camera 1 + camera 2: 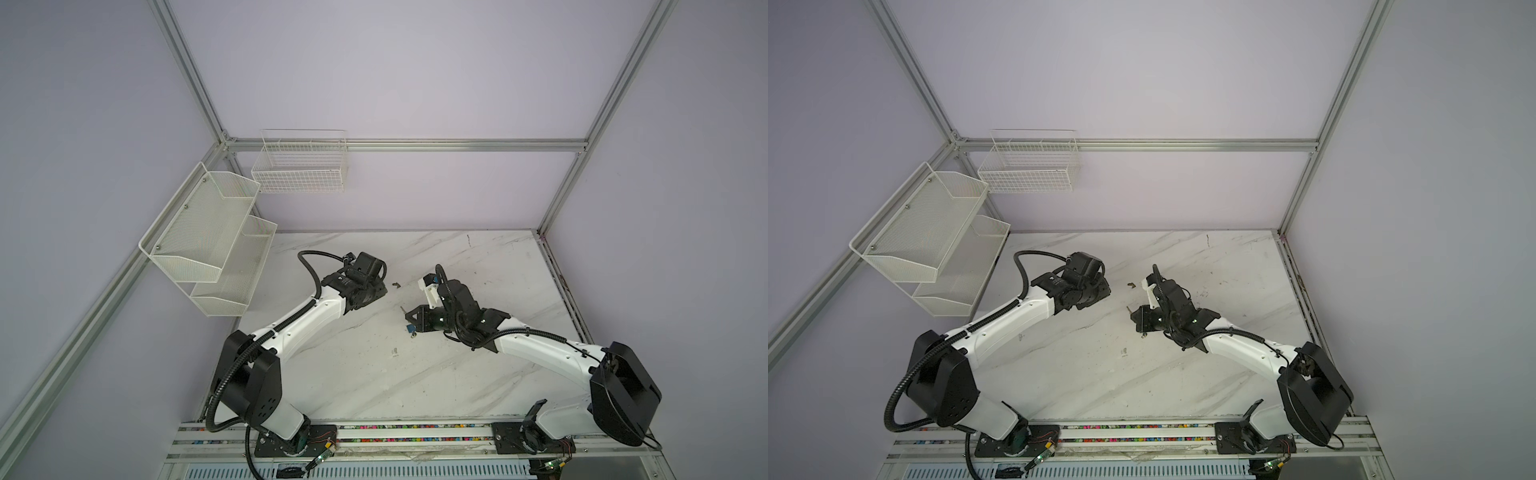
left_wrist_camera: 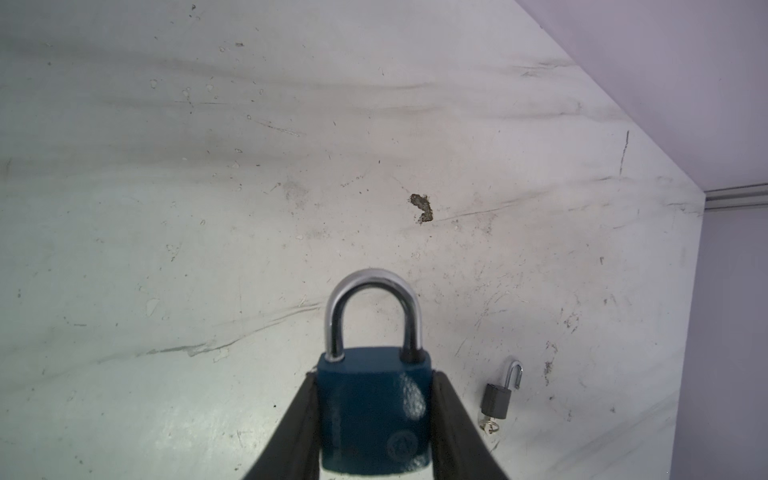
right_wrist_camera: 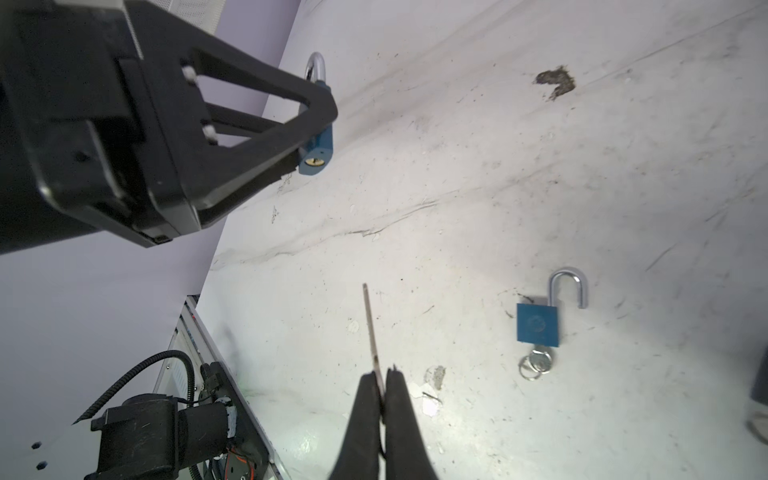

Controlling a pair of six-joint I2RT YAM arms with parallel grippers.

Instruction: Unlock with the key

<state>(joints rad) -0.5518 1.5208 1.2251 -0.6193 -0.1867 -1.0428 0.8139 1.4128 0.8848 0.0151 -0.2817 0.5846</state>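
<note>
A blue metal padlock (image 2: pixel 372 411) with a closed silver shackle is clasped by its body between the fingers of the left gripper (image 2: pixel 374 382). A thin metal key (image 3: pixel 370 324) is pinched in the tightly closed right gripper (image 3: pixel 382 376), with its blade sticking out ahead. A second blue padlock (image 3: pixel 537 323), its shackle open, is laid flat on the white marble-patterned table (image 3: pixel 457 187) with a key ring (image 3: pixel 533 365) at its base. The held key is found near this second padlock, and the clasped padlock farther from it.
</note>
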